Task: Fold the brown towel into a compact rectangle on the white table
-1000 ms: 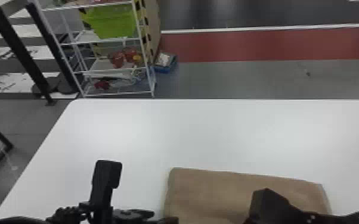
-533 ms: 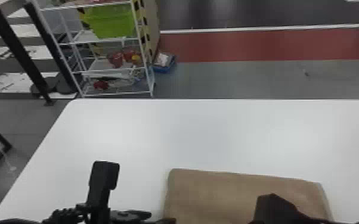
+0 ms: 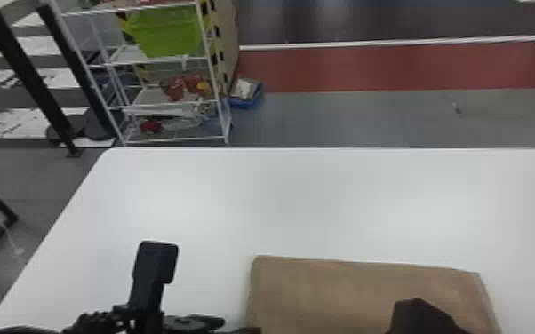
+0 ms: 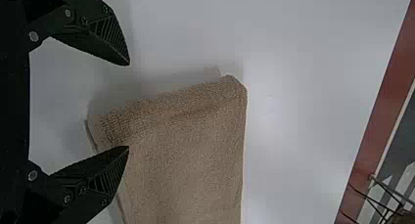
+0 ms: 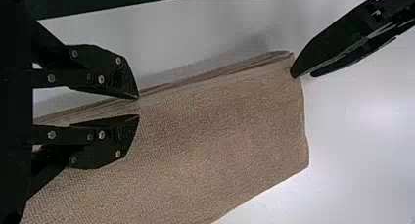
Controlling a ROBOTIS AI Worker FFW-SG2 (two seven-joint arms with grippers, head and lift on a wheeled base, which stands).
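The brown towel (image 3: 360, 293) lies as a folded, flat strip near the white table's (image 3: 297, 200) front edge. My left gripper (image 3: 149, 284) is at the towel's left; in the left wrist view that gripper (image 4: 128, 105) is open, one finger on either side of the towel's (image 4: 186, 155) short end, nothing clamped. Over the towel's right part is my right gripper (image 3: 420, 317). The right wrist view has this gripper (image 5: 138, 106) open by a narrow gap at the towel's (image 5: 220, 131) layered long edge. The left gripper's tips touch or nearly touch a far corner there.
Behind the table's back left corner stands a white wire shelf (image 3: 169, 103) holding a green bin (image 3: 164, 33). A blue tray (image 3: 245, 94) sits on the floor beside it. Bare tabletop stretches behind and left of the towel.
In the head view my right gripper has shifted to the right over the towel and slightly toward the front. My left arm has moved only a little to the left. The towel looks unchanged.
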